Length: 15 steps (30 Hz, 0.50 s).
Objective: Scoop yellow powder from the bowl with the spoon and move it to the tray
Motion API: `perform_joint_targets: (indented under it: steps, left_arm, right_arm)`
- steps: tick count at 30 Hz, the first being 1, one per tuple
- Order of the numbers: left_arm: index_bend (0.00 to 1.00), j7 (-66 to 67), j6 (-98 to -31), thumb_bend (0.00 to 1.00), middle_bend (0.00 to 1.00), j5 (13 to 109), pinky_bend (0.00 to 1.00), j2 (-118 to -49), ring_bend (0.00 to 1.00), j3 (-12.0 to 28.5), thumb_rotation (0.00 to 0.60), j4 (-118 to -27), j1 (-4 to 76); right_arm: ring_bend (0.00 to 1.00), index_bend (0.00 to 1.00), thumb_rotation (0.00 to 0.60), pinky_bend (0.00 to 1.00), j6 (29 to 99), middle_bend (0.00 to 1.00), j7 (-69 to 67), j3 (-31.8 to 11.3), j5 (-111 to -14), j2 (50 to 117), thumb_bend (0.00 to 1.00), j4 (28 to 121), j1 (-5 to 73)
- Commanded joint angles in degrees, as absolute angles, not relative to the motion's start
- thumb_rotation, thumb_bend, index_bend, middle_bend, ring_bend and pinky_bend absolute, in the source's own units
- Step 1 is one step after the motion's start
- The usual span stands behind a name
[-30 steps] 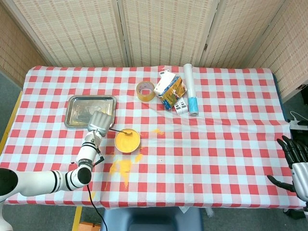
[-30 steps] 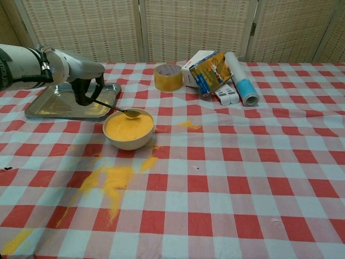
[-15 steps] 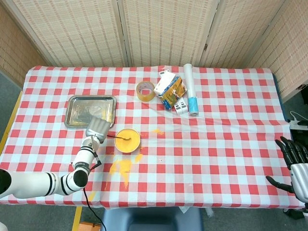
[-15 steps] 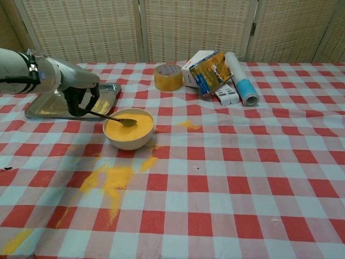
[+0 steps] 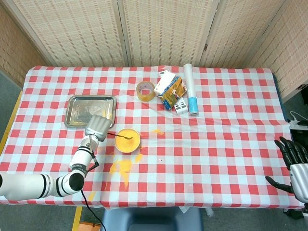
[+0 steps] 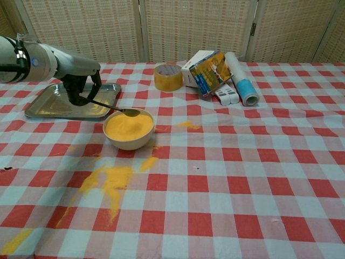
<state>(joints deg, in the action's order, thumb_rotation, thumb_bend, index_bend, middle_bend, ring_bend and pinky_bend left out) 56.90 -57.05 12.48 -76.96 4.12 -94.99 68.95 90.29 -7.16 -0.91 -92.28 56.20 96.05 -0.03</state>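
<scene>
A white bowl (image 6: 128, 129) (image 5: 127, 140) full of yellow powder stands on the checked cloth. My left hand (image 6: 81, 86) (image 5: 97, 127) grips the handle of a metal spoon (image 6: 119, 110) (image 5: 121, 136), whose bowl hovers just over the powder at the bowl's far rim. The steel tray (image 6: 56, 103) (image 5: 79, 110) lies left of the bowl, behind my left hand, with some powder visible in it. My right hand (image 5: 294, 163) hangs at the table's right edge, fingers spread, holding nothing.
Spilled yellow powder (image 6: 110, 181) streaks the cloth in front of the bowl, and a smaller patch (image 6: 186, 124) lies to its right. A tape roll (image 6: 167, 77), a carton (image 6: 207, 70) and a white roll (image 6: 241, 81) sit at the back.
The spoon dipped into the powder half a second ago and has since lifted to the bowl's far rim. My left hand rose and shifted slightly back toward the tray.
</scene>
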Motion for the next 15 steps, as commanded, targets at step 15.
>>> perform_joint_targets:
  steps: [15]
  left_arm:
    - [0.97,57.0,-52.1,0.65,1.00,9.1,1.00,-81.0,1.00,2.0,0.600,-84.9,69.5]
  right_arm:
    - [0.00,0.00,0.600,0.00,89.2,0.00,-8.3,-0.6,-92.1,55.6,0.04,96.4,0.3]
